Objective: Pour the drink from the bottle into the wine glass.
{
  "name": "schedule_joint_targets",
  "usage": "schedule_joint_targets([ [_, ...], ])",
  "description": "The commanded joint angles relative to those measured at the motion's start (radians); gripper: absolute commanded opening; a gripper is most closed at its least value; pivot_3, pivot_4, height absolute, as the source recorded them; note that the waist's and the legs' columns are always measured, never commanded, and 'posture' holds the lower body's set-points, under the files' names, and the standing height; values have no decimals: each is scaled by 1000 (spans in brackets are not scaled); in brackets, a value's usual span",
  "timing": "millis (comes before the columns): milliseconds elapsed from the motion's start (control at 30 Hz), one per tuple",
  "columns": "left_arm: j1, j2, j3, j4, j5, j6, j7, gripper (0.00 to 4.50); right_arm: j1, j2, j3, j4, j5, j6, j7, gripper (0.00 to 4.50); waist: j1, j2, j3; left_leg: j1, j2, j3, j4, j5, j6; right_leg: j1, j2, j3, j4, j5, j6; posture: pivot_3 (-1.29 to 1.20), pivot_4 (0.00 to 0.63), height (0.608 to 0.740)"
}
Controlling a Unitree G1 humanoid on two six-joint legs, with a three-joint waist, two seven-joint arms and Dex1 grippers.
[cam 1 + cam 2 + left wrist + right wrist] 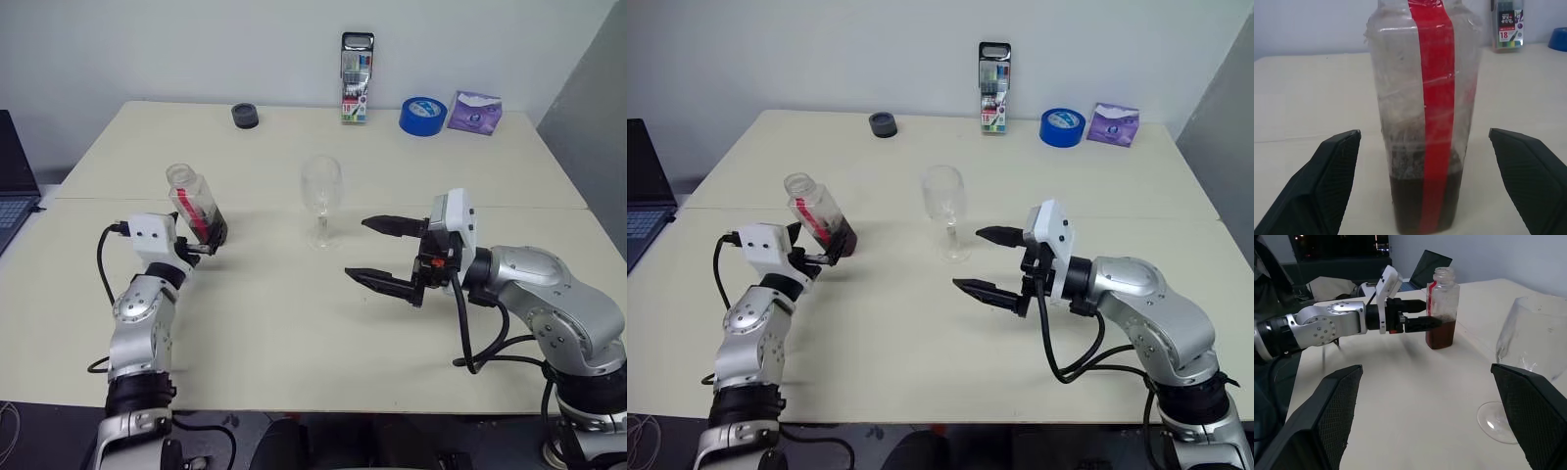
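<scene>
- Two robot arms reach over a pale cream table (294, 323) from its near edge.
- On the robot's right, the right gripper (384, 254) points sideways toward the table's middle, its two black fingers spread wide and holding nothing.
- Just beyond its upper finger stands the clear stemmed wine glass (321, 201), upright and empty, close to that finger but apart from it.
- On the robot's left, the left gripper (204, 238) has its black fingers wide open on either side of the small clear plastic bottle (195, 206) with a red vertical label strip; a gap shows at each side (no grip on it).
- The bottle stands on the table with its mouth uncapped, well left of the glass.
- A shallow layer of dark red-brown drink (1422, 203) sits at the bottle's bottom.
- Along the far edge lie a small dark round lid (245, 116), a tall marker pack (356, 78), a blue tape roll (422, 116) and a purple packet (474, 112).
</scene>
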Motion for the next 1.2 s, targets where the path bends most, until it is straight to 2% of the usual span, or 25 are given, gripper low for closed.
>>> schedule_joint_targets([
  [33,-71,4,-18,127,28,-88,-19,4500,10,-8,-21,-18,1,-34,10,4475,0,0,0,0,0,0,0,0,0,0,0,0,0,0,0,0,150,740],
  [133,-116,-7,-28,220,35,-142,-23,3915,17,-8,-19,-18,-3,-41,7,4500,0,0,0,0,0,-1,0,0,0,0,0,-1,0,0,0,0,150,740],
  [333,-134,-10,-30,285,36,-199,-28,2029,25,-7,-28,-29,1,-34,-25,4500,0,0,0,-1,0,-2,0,1,-1,0,0,-2,0,0,0,0,150,740],
  [400,-134,-6,-32,286,38,-207,-27,1723,25,-7,-29,-34,1,-32,-34,4500,0,0,0,-1,0,-2,0,1,-1,0,0,-2,0,0,0,0,150,740],
  [567,-170,40,-70,225,91,-200,-16,1696,8,4,-36,-40,-8,-35,-83,4500,0,0,0,-1,0,-3,0,1,-2,0,-1,-3,0,0,0,0,150,740],
  [833,-314,144,-218,155,236,-225,-97,1696,-43,73,-35,1,-60,-77,-181,4500,3,-1,0,-4,-2,-5,1,2,-3,-1,-1,-4,0,0,0,0,150,740],
  [1000,-447,176,-301,181,308,-256,-160,1696,-64,130,-35,33,-92,-106,-229,4500,3,-1,0,-4,-2,-5,1,2,-3,-1,-1,-5,0,0,0,0,150,740],
  [1200,-553,212,-359,296,382,-336,-187,1696,-79,184,-13,49,-120,-119,-257,4500,-5,0,0,-4,-3,-5,1,2,-3,-2,-1,-4,1,0,0,0,150,740],
])
